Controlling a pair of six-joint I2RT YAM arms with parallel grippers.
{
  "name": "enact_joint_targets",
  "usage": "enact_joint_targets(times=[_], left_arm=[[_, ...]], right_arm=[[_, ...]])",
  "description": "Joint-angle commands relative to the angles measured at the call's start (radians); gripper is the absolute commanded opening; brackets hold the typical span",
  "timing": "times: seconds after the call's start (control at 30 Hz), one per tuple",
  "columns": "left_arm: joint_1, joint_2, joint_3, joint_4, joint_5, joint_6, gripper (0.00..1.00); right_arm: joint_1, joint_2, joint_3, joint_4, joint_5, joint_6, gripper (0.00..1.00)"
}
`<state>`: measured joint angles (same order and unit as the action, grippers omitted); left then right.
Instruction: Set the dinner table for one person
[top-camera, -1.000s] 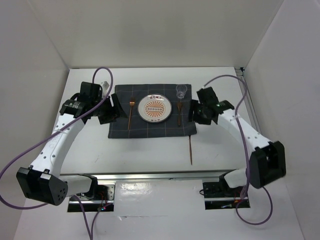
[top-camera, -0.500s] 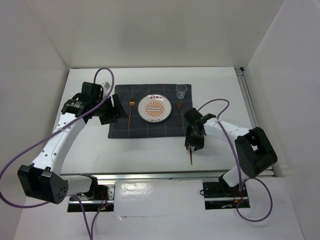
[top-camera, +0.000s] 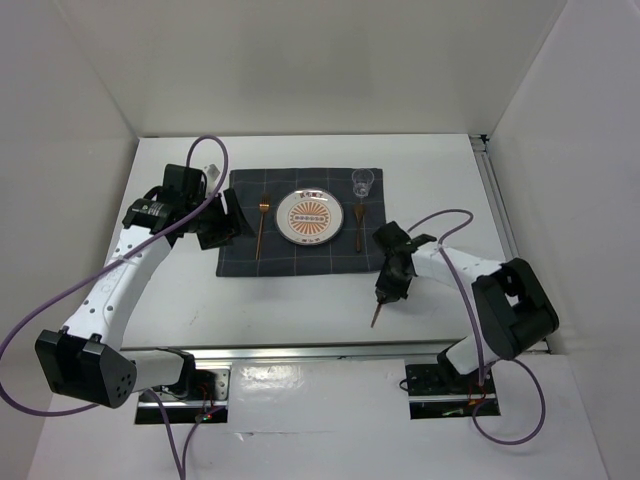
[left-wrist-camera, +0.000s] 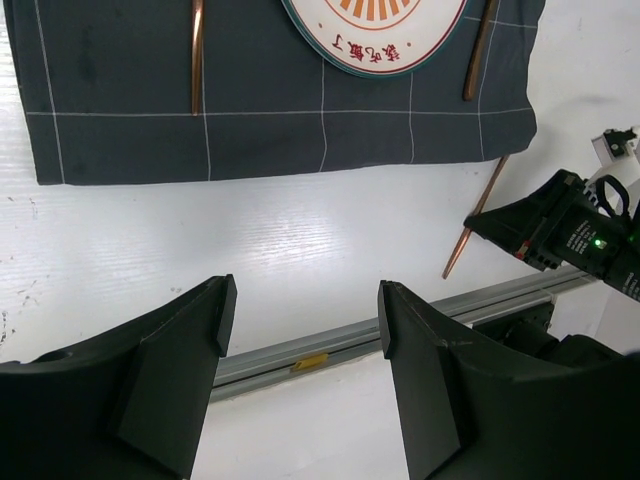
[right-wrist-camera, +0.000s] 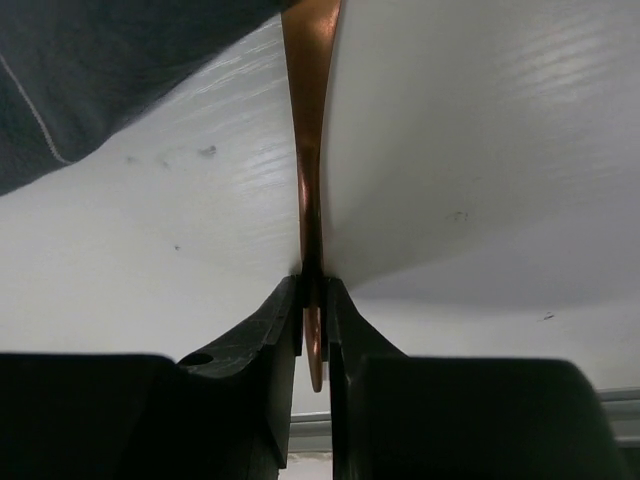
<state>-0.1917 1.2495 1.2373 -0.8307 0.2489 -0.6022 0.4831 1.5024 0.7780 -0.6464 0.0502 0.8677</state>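
Right arm folded low, wrist pitched down. Right fingers (right-wrist-camera: 275, 330) pinched tight on a copper utensil (right-wrist-camera: 308, 120), its shaft running ahead of them toward the mat (right-wrist-camera: 100, 90) corner. White surface (right-wrist-camera: 450, 150) directly beneath. Left arm stretched forward; left fingers (left-wrist-camera: 180, 350) spread wide, holding nothing, surface below them, plate (left-wrist-camera: 375, 30) beyond.

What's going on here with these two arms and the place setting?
The right gripper is shut on a slim copper-coloured utensil down on the white table, just off the near right corner of the dark grey checked mat. The mat already holds a patterned round plate, a copper fork, a copper spoon and a clear glass. The left gripper hovers open by the mat's left edge, empty.
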Motion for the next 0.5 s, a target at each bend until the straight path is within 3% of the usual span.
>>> enact_joint_targets(times=[0.0,0.23,0.47], left_arm=[[0.003,-0.027,0.011,-0.005,-0.013,0.021,0.75],[0.003,-0.027,0.011,0.014,-0.002,0.030,0.75],[0.003,-0.009,0.031,0.015,0.007,0.030,0.75]], right_arm=[[-0.029,-0.043,-0.060,-0.010,0.103,0.106,0.00],[-0.098,-0.180,-0.001,-0.084,0.166,0.077,0.00],[-0.120,-0.160,0.153,-0.130,0.231,-0.034,0.00]])
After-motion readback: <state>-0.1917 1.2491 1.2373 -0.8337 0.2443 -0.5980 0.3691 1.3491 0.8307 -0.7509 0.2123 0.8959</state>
